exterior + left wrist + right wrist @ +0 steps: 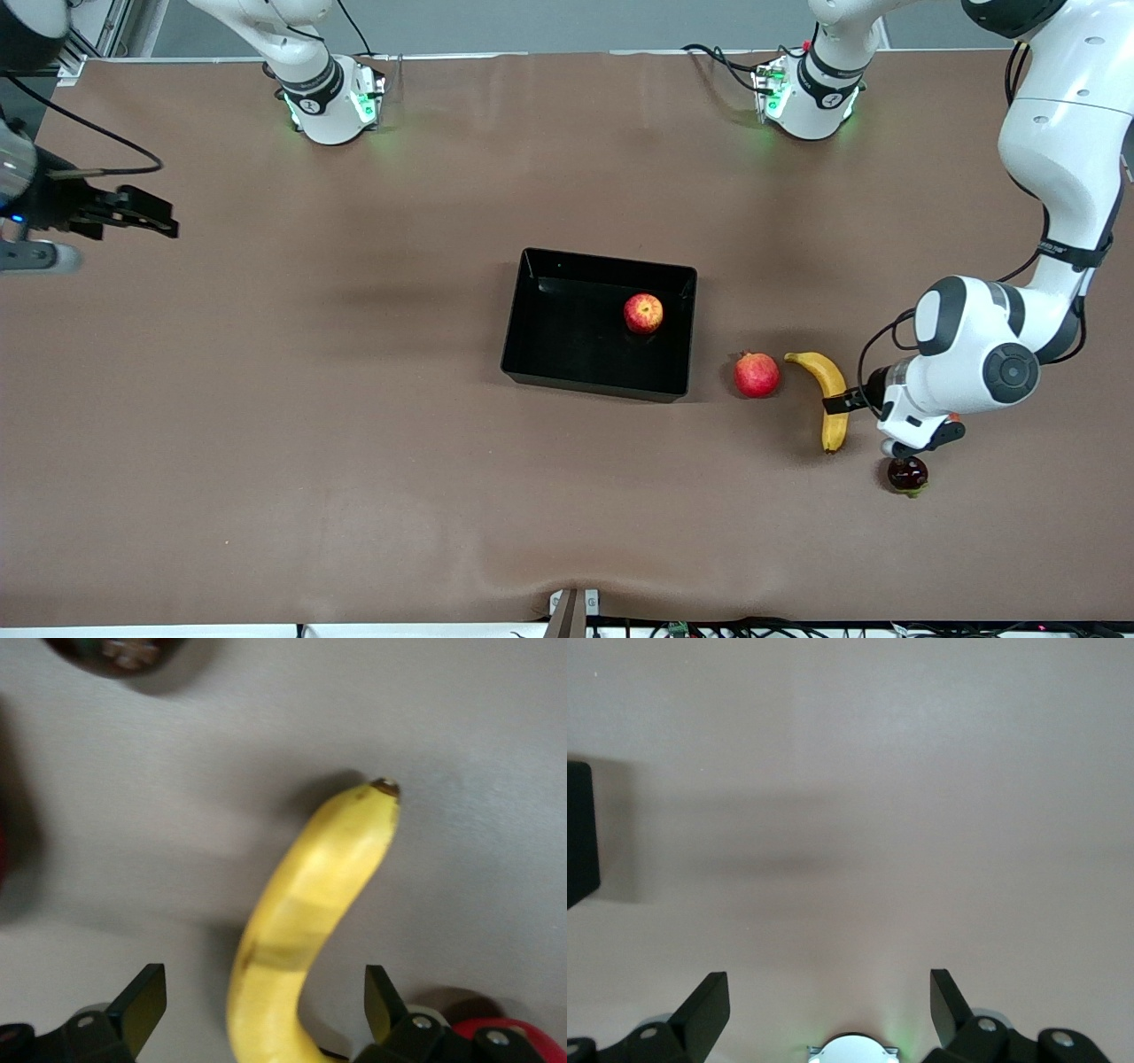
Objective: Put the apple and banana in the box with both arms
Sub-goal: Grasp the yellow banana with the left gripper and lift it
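1. Left tool (257, 1010) is down at the banana (828, 394), fingers spread wide, nothing gripped yet; the left wrist view has the banana (306, 921) running up between my two fingers (137, 1005).
2. Right tool (133, 213) hangs released over bare bench (266, 461) at the right arm's end, well apart from everything; that arm is moving. Its wrist view shows spread fingers (709, 1005) and a corner of the box (580, 828).
3. Apple (643, 313) already sits in the box (532, 354), near the wall toward the left arm's end. Half done, I judge.
4. Banana lies on the bench outside the box, toward the left arm's end, just beside a pinkish-red round fruit (756, 374) that stands between it and the box.
5. Small dark red fruit (907, 475) sits close under my left wrist, nearer the front camera than the banana.
6. Risk: banana is curved and not centred between my fingers, so closing could push it sideways or roll it out.
7. Risk: gripping near one end, the long free end may droop and swing on the lift.
8. Risk: carrying low to the box could clip the pinkish-red fruit or catch the box wall.
9. Risk: dropping it on the apple could knock the apple around.
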Robot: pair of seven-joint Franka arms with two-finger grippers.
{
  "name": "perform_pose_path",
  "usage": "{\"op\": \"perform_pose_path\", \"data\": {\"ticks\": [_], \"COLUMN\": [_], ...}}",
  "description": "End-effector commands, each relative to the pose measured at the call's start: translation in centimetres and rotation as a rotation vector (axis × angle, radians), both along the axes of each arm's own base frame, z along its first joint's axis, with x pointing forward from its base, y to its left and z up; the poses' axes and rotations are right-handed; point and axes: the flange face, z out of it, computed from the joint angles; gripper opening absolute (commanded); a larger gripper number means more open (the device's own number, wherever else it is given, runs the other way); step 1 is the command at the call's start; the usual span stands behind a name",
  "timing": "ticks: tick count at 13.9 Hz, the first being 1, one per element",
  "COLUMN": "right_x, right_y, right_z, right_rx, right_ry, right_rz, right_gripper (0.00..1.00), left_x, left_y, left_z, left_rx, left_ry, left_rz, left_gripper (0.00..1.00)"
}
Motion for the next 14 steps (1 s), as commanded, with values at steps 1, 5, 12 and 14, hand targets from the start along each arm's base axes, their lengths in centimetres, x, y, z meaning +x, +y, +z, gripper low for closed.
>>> {"op": "perform_pose_path", "data": {"ticks": [1, 5, 12, 14], "right_x": [-0.8, -3.1, -3.2, -3.2], "right_y": [-0.3, -0.5, 0.2, 0.3], "right_z": [1.1, 3.8, 4.1, 4.1], "right_rx": [0.035, 0.022, 0.009, 0.007], "right_ry": [-0.012, -0.022, -0.025, -0.027], "right_rz": [-0.016, -0.067, -0.081, -0.078], "right_gripper": [1.0, 1.0, 1.0, 1.0], "left_x": [-0.4, -1.2, -4.6, -6.0], "left_y": [-0.6, 0.1, -7.2, -13.4], "left_z": [-2.4, -2.1, 14.0, 14.9], "left_rx": [-0.034, -0.018, 0.093, 0.07], "left_ry": [-0.009, 0.0, 0.016, 0.015], "left_rz": [0.0, -0.006, -0.131, -0.074], "left_gripper": [0.51, 0.0, 0.0, 0.0]}}
